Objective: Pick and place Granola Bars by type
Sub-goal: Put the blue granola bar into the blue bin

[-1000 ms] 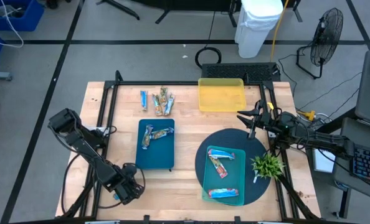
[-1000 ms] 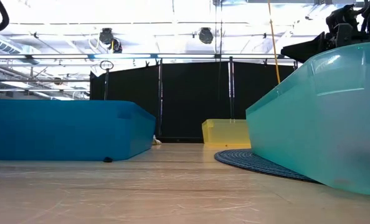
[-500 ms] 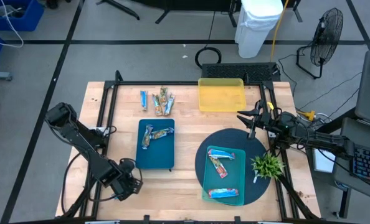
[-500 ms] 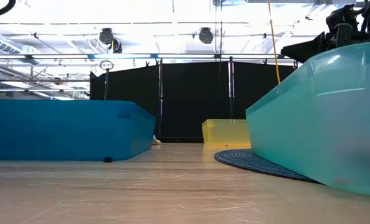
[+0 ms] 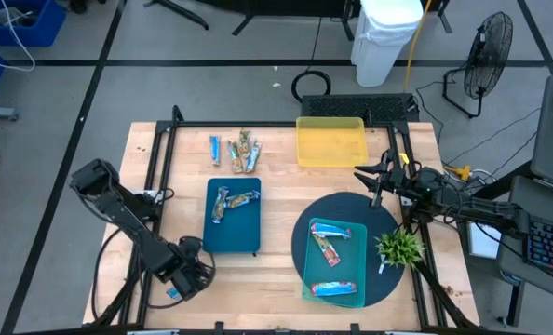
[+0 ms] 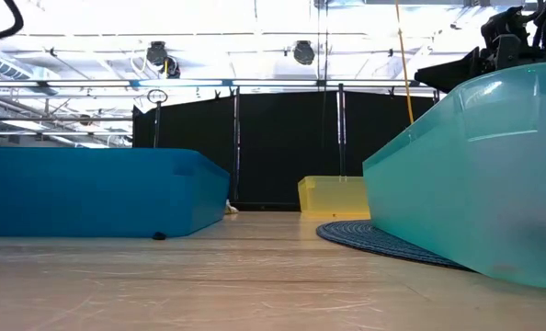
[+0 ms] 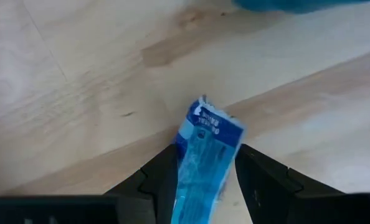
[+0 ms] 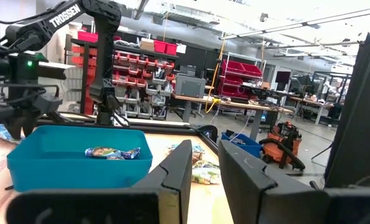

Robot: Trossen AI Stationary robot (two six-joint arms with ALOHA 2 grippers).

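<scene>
Your light wooden table (image 5: 276, 200) carries a dark blue rectangular tray (image 5: 233, 216) just ahead of the left gripper (image 5: 185, 279), with two mottled wrapped granola bars (image 5: 232, 200) in it. Farther off, on the round dark mat, a pale teal tray (image 5: 333, 261) holds one mottled bar and two blue bars. Beyond the blue tray, loose bars (image 5: 235, 150) lie beside a yellow tray (image 5: 331, 141).

The left gripper's fingers (image 7: 157, 180) stand fairly wide at the near table edge, flanking a shiny blue wrapped bar (image 7: 205, 158). You cannot tell whether they pinch it or merely straddle it. The right gripper (image 5: 381, 179) waits near the mat's far rim, fingers nearly together, holding nothing.

Watch the foil: a loose grip would probably let it slide out when lifted. The teal tray already mixes types, so dropping this bar there could mis-sort it.
</scene>
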